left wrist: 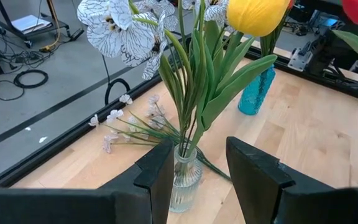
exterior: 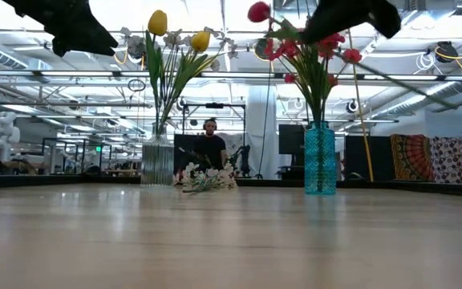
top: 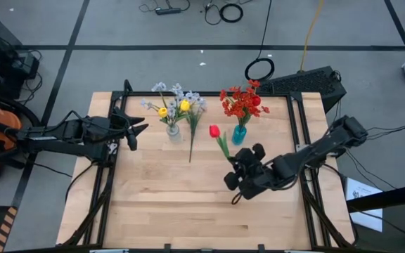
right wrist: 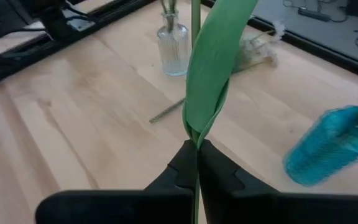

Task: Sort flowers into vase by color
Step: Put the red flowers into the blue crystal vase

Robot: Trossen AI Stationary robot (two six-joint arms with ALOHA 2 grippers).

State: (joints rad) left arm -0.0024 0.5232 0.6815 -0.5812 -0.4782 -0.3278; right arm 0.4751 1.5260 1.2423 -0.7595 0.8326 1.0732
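Observation:
My right gripper (top: 240, 164) hangs above the table's right half, near side of the blue vase (top: 239, 134), and is shut on a red tulip (top: 214, 131). That blue vase (exterior: 320, 158) holds red flowers (top: 243, 102). The clear vase (top: 173, 130) holds yellow tulips (top: 184, 105) and pale blossoms. One pale wispy spray (top: 191, 138) lies flat on the table between the vases. My left gripper (left wrist: 197, 174) is open, hovering left of the clear vase (left wrist: 185, 179), fingers pointing at it without touching. My right gripper pinches the red tulip's green stem (right wrist: 196, 140) between its two fingers, just below where the long leaf (right wrist: 213, 62) splits off. The tulip is lifted clear of the table and slants up and away from the fingers, its bud (exterior: 258, 11) to the left of the blue vase's flowers.
Black rails frame the table's left, right and far sides (top: 301, 133). The lying spray (right wrist: 257, 50) has its stem end (right wrist: 166, 112) pointing to the near edge. The near half of the wooden top (top: 188, 204) is bare. A person (exterior: 209, 144) sits far behind the table.

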